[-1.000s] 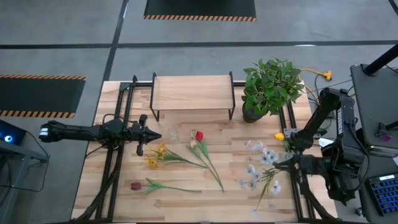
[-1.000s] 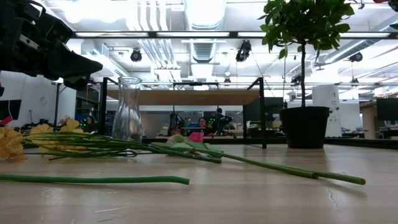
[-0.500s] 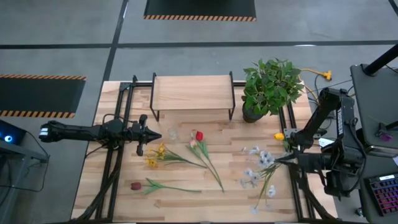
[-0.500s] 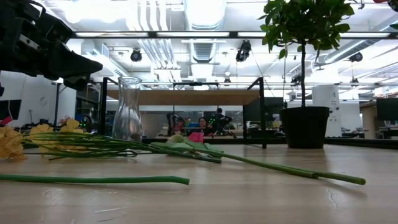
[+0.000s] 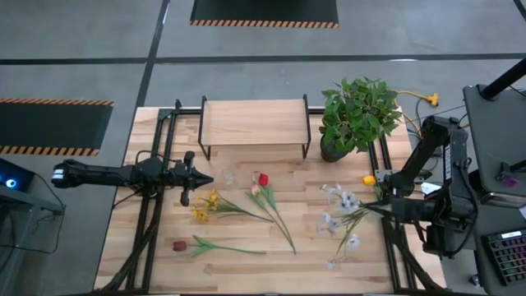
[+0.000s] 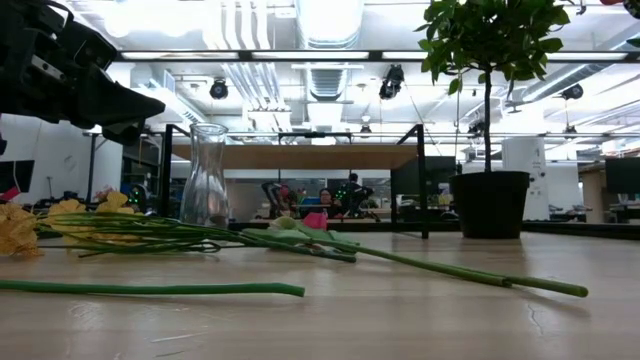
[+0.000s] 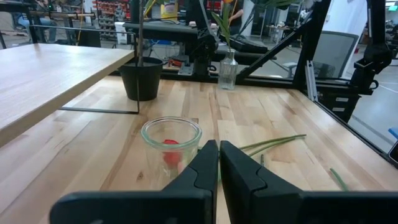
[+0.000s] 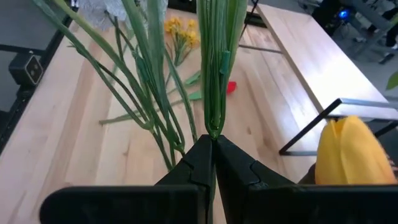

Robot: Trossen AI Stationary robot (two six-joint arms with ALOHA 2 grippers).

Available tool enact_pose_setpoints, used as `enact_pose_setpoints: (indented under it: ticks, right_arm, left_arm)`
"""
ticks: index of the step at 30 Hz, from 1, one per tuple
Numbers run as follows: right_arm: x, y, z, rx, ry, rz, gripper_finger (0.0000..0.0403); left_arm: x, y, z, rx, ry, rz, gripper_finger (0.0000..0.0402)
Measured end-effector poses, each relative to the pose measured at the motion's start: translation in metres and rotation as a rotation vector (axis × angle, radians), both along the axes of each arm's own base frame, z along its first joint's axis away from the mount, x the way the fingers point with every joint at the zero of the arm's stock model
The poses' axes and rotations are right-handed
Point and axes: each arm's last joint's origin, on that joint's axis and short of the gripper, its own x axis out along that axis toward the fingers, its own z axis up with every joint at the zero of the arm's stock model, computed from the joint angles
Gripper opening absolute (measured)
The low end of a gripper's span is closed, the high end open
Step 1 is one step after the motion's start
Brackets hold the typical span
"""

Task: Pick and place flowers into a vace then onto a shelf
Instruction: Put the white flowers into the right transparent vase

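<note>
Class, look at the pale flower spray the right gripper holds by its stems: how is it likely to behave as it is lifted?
Probably floppy: the white-lilac spray has thin stems splaying from the right gripper, so its heads may droop. Likely light too, since closed fingertips alone hold it.

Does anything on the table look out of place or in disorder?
Nothing looks damaged or spilled. The flowers lie loose on the table: yellow ones, a red one and a dark maroon one. The glass vase stands upright and empty. The right gripper is shut on the pale spray's stems.
</note>
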Motion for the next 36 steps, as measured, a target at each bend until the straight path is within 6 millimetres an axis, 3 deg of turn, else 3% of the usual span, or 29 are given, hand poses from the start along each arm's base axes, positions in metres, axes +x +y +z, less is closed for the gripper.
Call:
enact_pose_setpoints:
  ticks: [21,36]
  right_arm:
    - [-0.006,-0.004,-0.03,0.022,-0.038,-0.062,0.0008]
    - [-0.005,-0.005,-0.031,0.016,-0.073,-0.061,0.0008]
  left_arm:
    - [0.0,0.0,0.0,0.0,0.0,0.0,0.0]
    - [0.0,0.0,0.0,0.0,0.0,0.0,0.0]
